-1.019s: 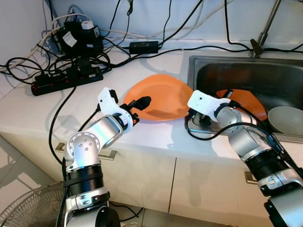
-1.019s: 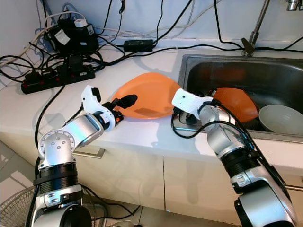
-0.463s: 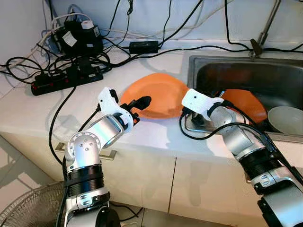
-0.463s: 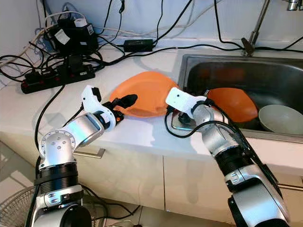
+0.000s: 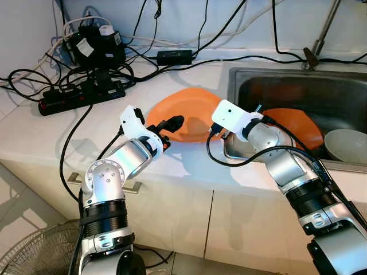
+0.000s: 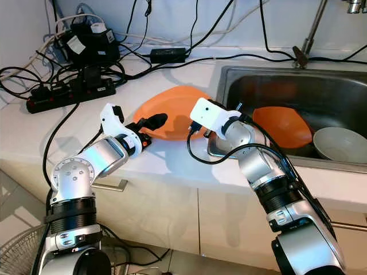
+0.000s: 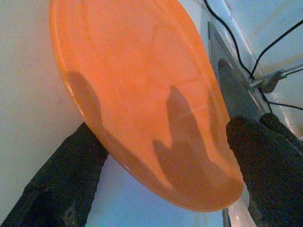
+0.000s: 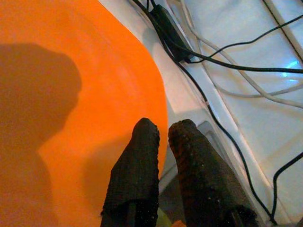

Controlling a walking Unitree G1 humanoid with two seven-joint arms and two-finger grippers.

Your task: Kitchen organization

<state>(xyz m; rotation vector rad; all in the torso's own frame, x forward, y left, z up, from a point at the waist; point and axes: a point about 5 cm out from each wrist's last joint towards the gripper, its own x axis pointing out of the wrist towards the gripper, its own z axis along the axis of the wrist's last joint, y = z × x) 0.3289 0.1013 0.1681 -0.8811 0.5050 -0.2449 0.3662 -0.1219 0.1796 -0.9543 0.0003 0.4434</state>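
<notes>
Orange plate (image 7: pixel 142 94): smooth, glossy plastic. Sink (image 5: pixel 298 86): brushed metal. Table (image 5: pixel 34 132): smooth white. Fingers (image 8: pixel 137 175): rough matt black.

White countertop (image 5: pixel 34 134) over pale cabinet doors (image 5: pixel 172 220) with metal handles (image 5: pixel 73 179). Steel sink (image 5: pixel 344 91) far right, faucet (image 5: pixel 321 40) behind. White wall (image 5: pixel 23 28), black cables (image 5: pixel 34 80), power strip (image 5: pixel 80 96) far left. Fan (image 5: pixel 34 249) near left.

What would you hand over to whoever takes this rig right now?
Left hand: open at the round orange plastic plate, fingers wide apart around its near edge, one side raised off the white counter.
Right hand: fingers together, at the plate's sink-side edge.
In the steel sink: a second orange plate and a pale bowl.
Nothing is put away yet; all three dishes remain.
</notes>
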